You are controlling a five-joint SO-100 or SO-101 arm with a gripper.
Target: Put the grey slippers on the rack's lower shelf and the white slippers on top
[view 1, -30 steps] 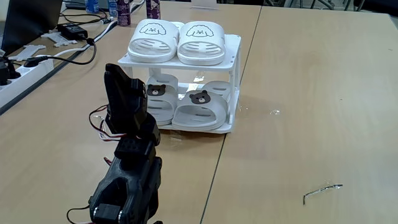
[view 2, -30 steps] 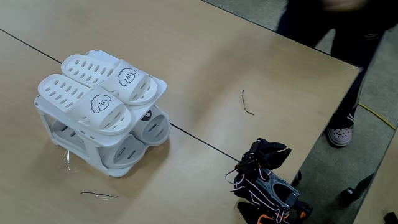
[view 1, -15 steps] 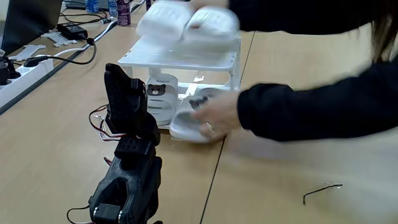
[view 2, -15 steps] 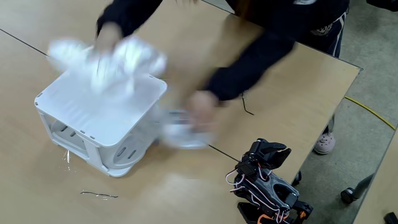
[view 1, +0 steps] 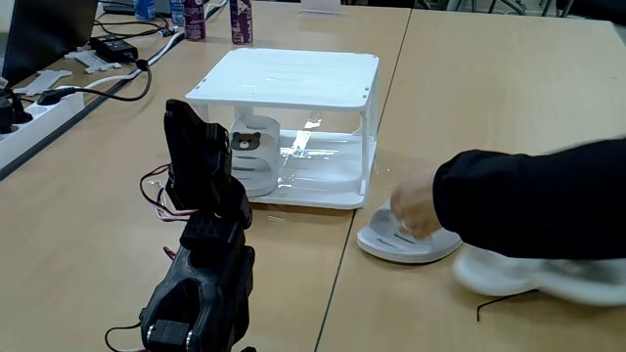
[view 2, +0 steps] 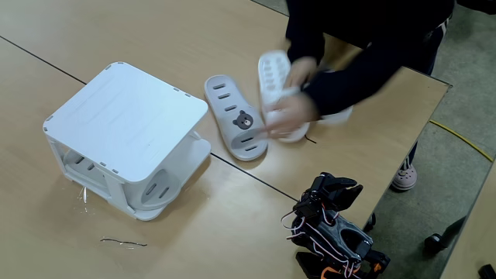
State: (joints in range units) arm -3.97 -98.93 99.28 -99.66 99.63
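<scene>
Fixed view, pincer (view 1: 186,115) folded, likely closed, empty

my desk (view 1: 489,108) is pale wood, two tops joined by a dark seam. at its far left edge lie a white power strip (view 1: 34,115), black cables (view 1: 117,83) and bottles (view 1: 241,20). beyond the right edge there's grey floor (view 2: 465,93) with a yellow cable (view 2: 465,143).
</scene>
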